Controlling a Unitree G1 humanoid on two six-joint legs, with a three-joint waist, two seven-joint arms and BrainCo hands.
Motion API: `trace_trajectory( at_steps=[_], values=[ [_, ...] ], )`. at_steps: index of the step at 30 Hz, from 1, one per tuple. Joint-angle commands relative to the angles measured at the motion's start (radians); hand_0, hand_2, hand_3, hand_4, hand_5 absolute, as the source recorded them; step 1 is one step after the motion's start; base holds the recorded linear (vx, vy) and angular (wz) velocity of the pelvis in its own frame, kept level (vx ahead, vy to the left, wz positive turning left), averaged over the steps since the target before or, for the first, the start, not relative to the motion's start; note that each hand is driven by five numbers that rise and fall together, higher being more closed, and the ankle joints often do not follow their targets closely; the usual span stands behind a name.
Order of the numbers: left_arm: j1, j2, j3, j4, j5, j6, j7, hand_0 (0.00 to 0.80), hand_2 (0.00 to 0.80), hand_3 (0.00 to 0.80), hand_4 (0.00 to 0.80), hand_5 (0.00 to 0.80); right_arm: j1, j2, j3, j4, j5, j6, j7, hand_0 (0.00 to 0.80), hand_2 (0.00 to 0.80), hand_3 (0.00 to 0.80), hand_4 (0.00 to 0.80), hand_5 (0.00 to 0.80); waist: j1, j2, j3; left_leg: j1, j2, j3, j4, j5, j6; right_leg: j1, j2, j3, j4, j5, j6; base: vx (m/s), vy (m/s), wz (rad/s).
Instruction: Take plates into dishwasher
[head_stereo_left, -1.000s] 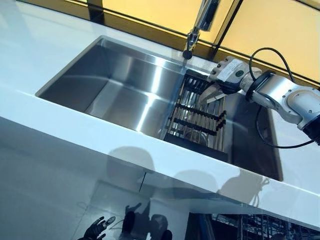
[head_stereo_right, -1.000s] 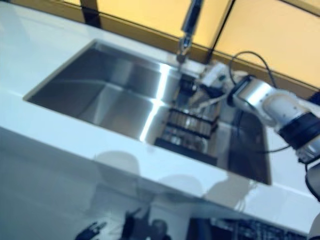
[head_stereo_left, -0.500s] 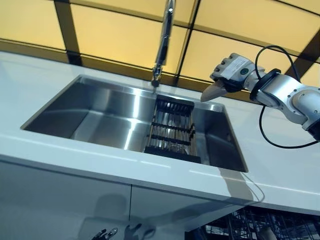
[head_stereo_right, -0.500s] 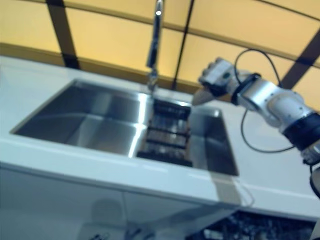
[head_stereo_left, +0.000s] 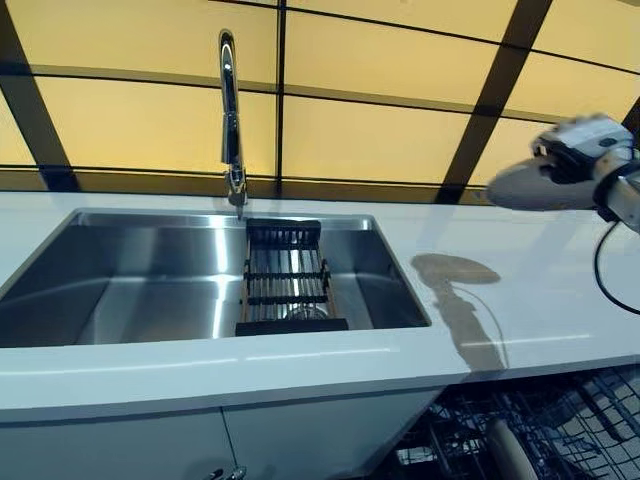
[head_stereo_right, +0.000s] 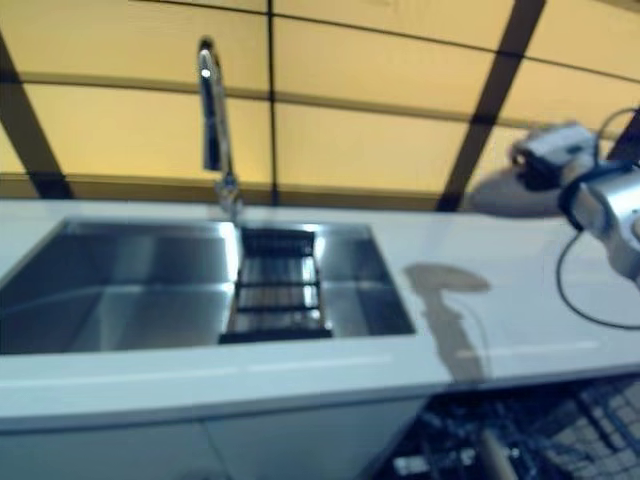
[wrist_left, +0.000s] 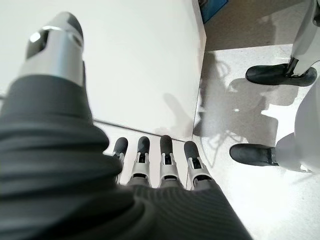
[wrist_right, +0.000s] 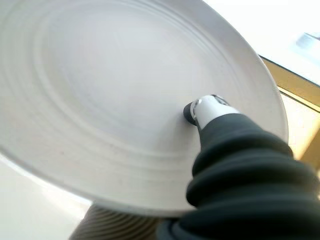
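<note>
The right hand (head_stereo_left: 585, 150) holds a white plate (wrist_right: 125, 95) up in the air, above the white countertop (head_stereo_left: 540, 290) and well to the right of the sink (head_stereo_left: 150, 275). In the right wrist view the thumb presses on the plate's underside near the middle while the fingers are hidden above it — so the grip reads as a pinch across the plate, thumb below and fingers presumably on top. From the head cameras the plate shows nearly edge-on as a pale disc (head_stereo_left: 525, 187) just to the left of the hand, roughly level, throwing a round shadow on the counter.

The plate looks like glazed ceramic: rigid, fairly heavy for a one-handed pinch, smooth and likely slippery under the dark fingertips, and breakable if it drops or knocks a rack wire. The grip sits well in from the rim, which should steady it; a hold nearer the edge would let it tip.

The open dishwasher rack (head_stereo_left: 540, 440) shows below the counter's front edge at lower right, already with something pale standing in it. A black drying rack (head_stereo_left: 285, 275) sits in the sink under the faucet (head_stereo_left: 230, 110).

The left hand (wrist_left: 160, 160) hangs low by the white cabinet front, fingers straight and relaxed, holding nothing.
</note>
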Motion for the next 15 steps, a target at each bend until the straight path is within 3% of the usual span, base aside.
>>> trace_trajectory(
  at_steps=[1,2,8,9,15],
  values=[
    [-0.038,0.028,-0.012,0.039,0.031,-0.012,-0.025,0.000,0.000,0.000,0.000,0.000,0.022,-0.077,-0.106,0.048,0.050,0.038,-0.020,0.800,0.800,0.800,0.800,0.800,-0.004,-0.048,-0.015,0.052,0.013,-0.012,0.000,-0.085,-0.013,-0.004,-0.042,0.015,0.002,0.053,0.120,0.023,-0.001,-0.15],
    [-0.036,0.019,-0.002,0.042,0.035,-0.009,-0.030,0.000,0.000,0.000,0.000,0.000,0.110,-0.091,-0.185,0.051,0.070,0.035,-0.029,0.800,0.800,0.800,0.800,0.800,-0.029,-0.038,-0.017,0.059,0.018,0.004,0.000,-0.087,-0.013,-0.006,-0.038,0.029,0.002,0.053,0.120,0.017,-0.002,-0.12],
    [-0.031,0.017,0.004,0.043,0.040,-0.011,-0.029,0.000,0.000,0.000,0.000,0.000,0.381,-0.100,-0.435,0.033,0.112,0.033,-0.058,0.800,0.800,0.800,0.800,0.800,-0.068,-0.034,-0.016,0.069,0.026,0.030,0.000,-0.089,-0.013,-0.010,-0.029,0.056,0.002,0.058,0.120,0.012,-0.005,-0.22],
    [-0.030,0.014,0.013,0.045,0.040,-0.015,-0.029,0.000,0.000,0.000,0.000,0.000,0.507,-0.092,-0.554,0.024,0.132,0.030,-0.074,0.800,0.800,0.800,0.800,0.800,-0.089,-0.030,-0.016,0.075,0.030,0.044,0.000,-0.091,-0.012,-0.011,-0.026,0.069,0.002,0.060,0.121,0.017,-0.013,-0.26],
    [-0.026,0.018,0.027,0.035,0.041,-0.016,-0.024,0.000,0.000,0.000,0.000,0.000,0.844,-0.036,-0.861,-0.027,0.143,0.023,-0.105,0.800,0.800,0.800,0.800,0.800,-0.126,-0.021,-0.006,0.078,0.037,0.067,0.000,-0.091,-0.011,-0.021,-0.016,0.095,0.002,0.066,0.121,0.004,-0.008,-0.18]
  ],
)
